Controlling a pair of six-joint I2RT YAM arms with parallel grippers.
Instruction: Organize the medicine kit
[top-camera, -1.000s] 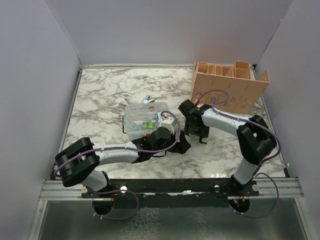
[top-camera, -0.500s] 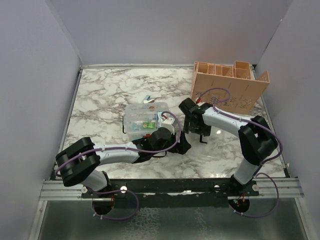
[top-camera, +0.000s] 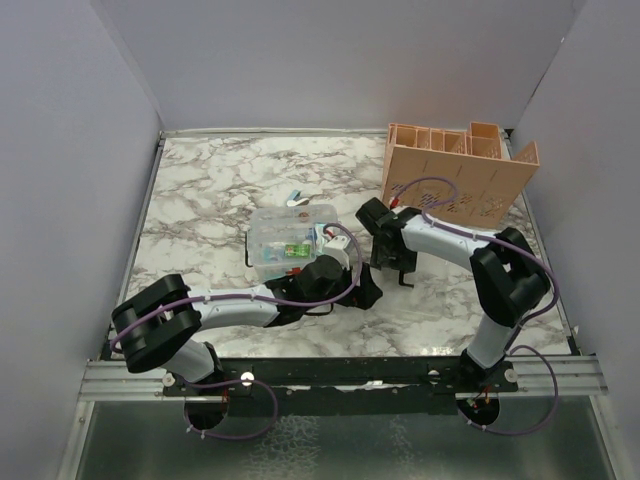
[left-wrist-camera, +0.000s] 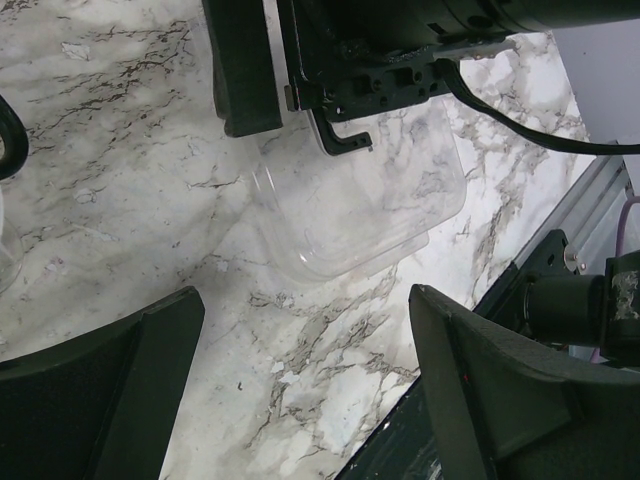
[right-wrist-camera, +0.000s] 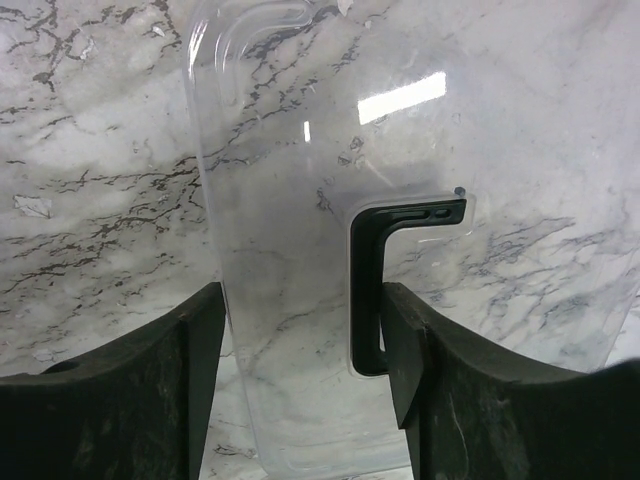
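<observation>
The medicine kit (top-camera: 285, 238), a small clear box with colourful packets inside, sits uncovered left of centre. Its clear lid (right-wrist-camera: 290, 180) lies flat on the marble to the box's right, black handle (right-wrist-camera: 365, 290) facing up. My right gripper (right-wrist-camera: 303, 295) points down over the lid. One finger is at the lid's long edge and the other is at the handle, and it is closing on that strip. From the left wrist view the lid (left-wrist-camera: 360, 200) lies beyond my left gripper (left-wrist-camera: 305, 300). That gripper hangs wide open over bare marble near the front edge.
A tall peach slotted organizer (top-camera: 455, 175) stands at the back right, close behind the right arm. A small blue and white packet (top-camera: 298, 198) lies just behind the kit. The black front rail (left-wrist-camera: 480, 400) runs beside my left gripper.
The right gripper's jaws widened, then narrowed towards the lid's edge and handle. The right arm shifted slightly left. The left arm stayed still.
</observation>
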